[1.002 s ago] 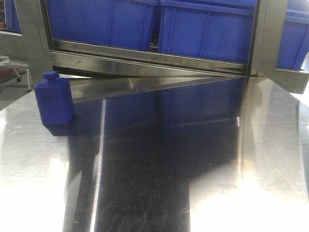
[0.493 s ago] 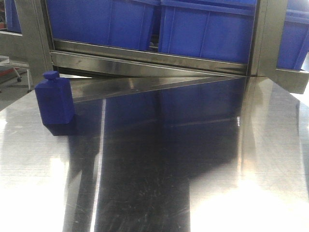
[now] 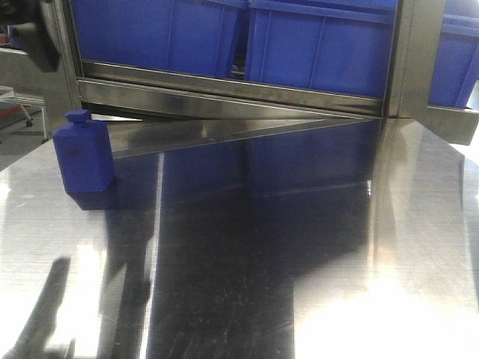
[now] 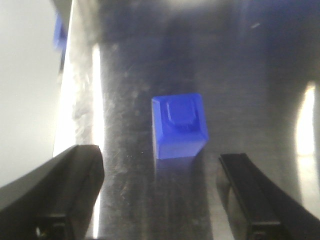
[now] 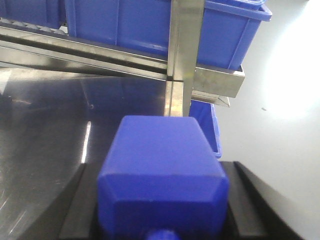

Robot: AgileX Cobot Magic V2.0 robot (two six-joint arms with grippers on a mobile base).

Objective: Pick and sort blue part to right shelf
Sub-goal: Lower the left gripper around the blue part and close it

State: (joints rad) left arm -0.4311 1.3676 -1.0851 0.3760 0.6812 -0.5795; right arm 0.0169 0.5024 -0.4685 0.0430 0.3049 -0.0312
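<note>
The left arm has come into the front view's top-left corner. The left gripper hangs wide open above the blue part, which stands upright, cap up, near the table's left edge. The right gripper clamps a second blue block.

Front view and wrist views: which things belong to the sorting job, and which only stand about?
Job: standing blue part; second blue part, held in the right hand; open left hand above the standing one; shelf frame, probably the goal.
Standing about: steel table; blue bins.
</note>
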